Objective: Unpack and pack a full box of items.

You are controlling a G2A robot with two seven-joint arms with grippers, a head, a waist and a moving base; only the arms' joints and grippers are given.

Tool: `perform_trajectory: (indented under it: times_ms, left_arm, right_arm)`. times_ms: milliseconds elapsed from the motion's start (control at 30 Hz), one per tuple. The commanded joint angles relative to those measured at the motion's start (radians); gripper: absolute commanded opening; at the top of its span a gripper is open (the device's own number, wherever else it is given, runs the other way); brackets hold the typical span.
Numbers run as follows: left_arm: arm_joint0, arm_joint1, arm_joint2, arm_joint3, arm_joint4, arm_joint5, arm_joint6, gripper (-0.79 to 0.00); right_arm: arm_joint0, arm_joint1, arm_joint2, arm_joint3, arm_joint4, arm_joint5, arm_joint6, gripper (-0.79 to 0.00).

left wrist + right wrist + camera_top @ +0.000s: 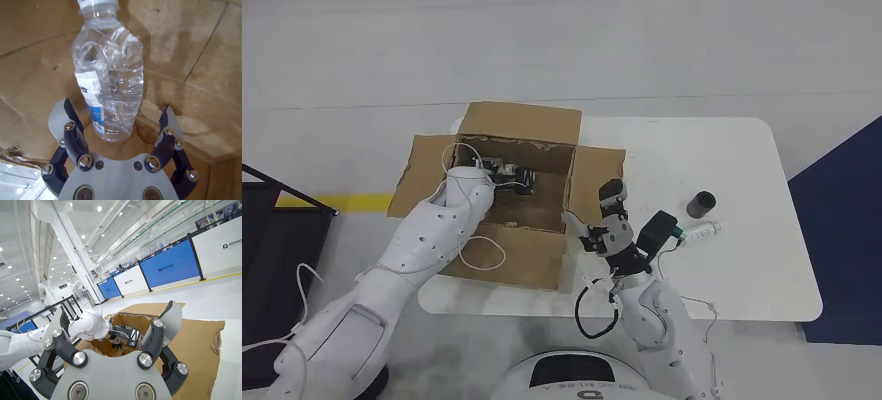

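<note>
An open cardboard box (519, 123) stands on the left part of the white table (742, 160). My left arm is down inside it. A clear water bottle (108, 75) with a white and blue label lies on the box floor (189, 56). The left gripper (113, 113) is open, its fingers either side of the bottle's base without touching it. From the right wrist view the left gripper (130, 336) shows inside the box (189, 336). My right gripper (594, 210) is open and empty, held over the near end of the box's right flap; in its own view the right gripper (118, 311) faces the box.
A dark cylinder (702, 204) stands on the right half of the table. Beside it lies a small clear bottle (704, 231). The box's flaps (417, 175) are folded outward on all sides. A blue panel (842, 230) stands off the table's right edge.
</note>
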Motion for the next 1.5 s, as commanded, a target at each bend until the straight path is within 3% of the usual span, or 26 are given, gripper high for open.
perform_trajectory:
  times_ms: [0,100,133,267,300,333,500,667,1000,1100,1300,1467]
  left_arm:
    - [-0.012,-0.006,0.009,0.023,0.001,-0.005,0.005,-0.046]
    - [-0.026,-0.018,0.024,0.046,-0.001,-0.006,0.013,-0.126]
    - [-0.030,-0.021,0.030,0.053,0.001,-0.004,0.014,-0.197]
    - [-0.045,-0.032,0.044,0.077,0.007,0.000,0.031,-0.600]
    - [-0.049,-0.035,0.047,0.082,0.010,0.000,0.035,-0.733]
    - [-0.052,-0.036,0.049,0.086,0.012,0.001,0.040,-0.785]
    - [-0.060,-0.039,0.050,0.083,0.027,-0.002,0.089,-0.785]
    - [-0.044,-0.022,0.019,0.021,0.046,-0.009,0.169,-0.785]
    - [0.091,0.055,-0.162,-0.232,0.031,-0.077,0.351,-0.785]
    - [0.135,0.078,-0.237,-0.275,-0.037,-0.129,0.479,-0.785]
    - [0.179,0.123,-0.387,-0.208,-0.171,-0.237,0.806,-0.785]
    - [0.176,0.140,-0.423,-0.130,-0.246,-0.286,0.993,-0.785]
  right_arm:
    - [0.000,0.000,0.000,0.000,0.000,0.000,0.000,0.000]
    - [0.000,0.000,0.000,0.000,0.000,0.000,0.000,0.000]
    - [0.000,0.000,0.000,0.000,0.000,0.000,0.000,0.000]
    - [0.000,0.000,0.000,0.000,0.000,0.000,0.000,0.000]
    - [0.000,0.000,0.000,0.000,0.000,0.000,0.000,0.000]
    - [0.000,0.000,0.000,0.000,0.000,0.000,0.000,0.000]
    - [0.000,0.000,0.000,0.000,0.000,0.000,0.000,0.000]
    - [0.000,0.000,0.000,0.000,0.000,0.000,0.000,0.000]
    - [0.000,0.000,0.000,0.000,0.000,0.000,0.000,0.000]
    - [0.000,0.000,0.000,0.000,0.000,0.000,0.000,0.000]
    - [0.000,0.000,0.000,0.000,0.000,0.000,0.000,0.000]
    - [0.000,0.000,0.000,0.000,0.000,0.000,0.000,0.000]
